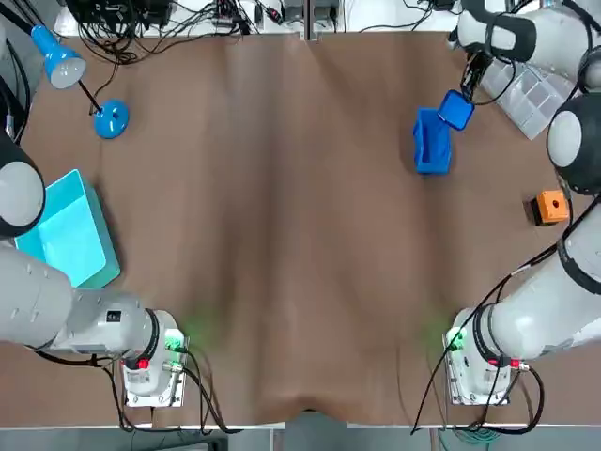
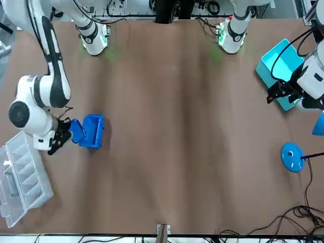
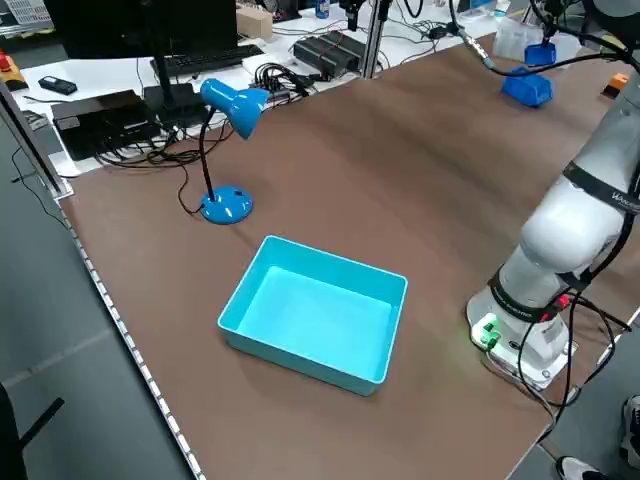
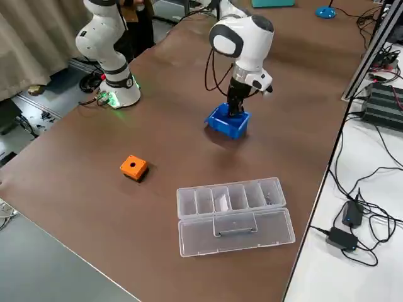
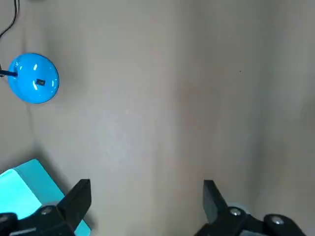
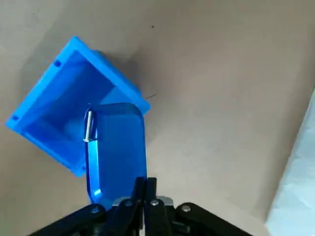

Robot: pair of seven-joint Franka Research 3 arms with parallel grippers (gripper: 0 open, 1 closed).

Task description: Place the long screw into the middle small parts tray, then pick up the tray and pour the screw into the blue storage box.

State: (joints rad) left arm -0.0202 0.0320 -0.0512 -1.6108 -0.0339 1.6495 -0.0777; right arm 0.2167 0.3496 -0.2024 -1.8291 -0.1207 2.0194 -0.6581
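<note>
My right gripper (image 6: 145, 184) is shut on the edge of a small blue parts tray (image 6: 118, 147). It holds the tray tilted over the open blue storage box (image 6: 59, 105). The long silver screw (image 6: 88, 126) lies at the tray's lower lip, over the box's opening. In the top view the tray (image 1: 457, 110) hangs just beyond the box (image 1: 432, 143) at the far right of the table. From the front, the tray (image 2: 76, 130) touches or nearly touches the box (image 2: 92, 130). My left gripper (image 5: 145, 196) is open and holds nothing, above the table beside the teal bin.
A teal bin (image 1: 66, 230) sits at the left edge. A blue desk lamp stands on its base (image 1: 111, 119) at the far left. A clear compartment organizer (image 4: 233, 207) lies open at the far right, with an orange block (image 1: 552, 207) nearer my base.
</note>
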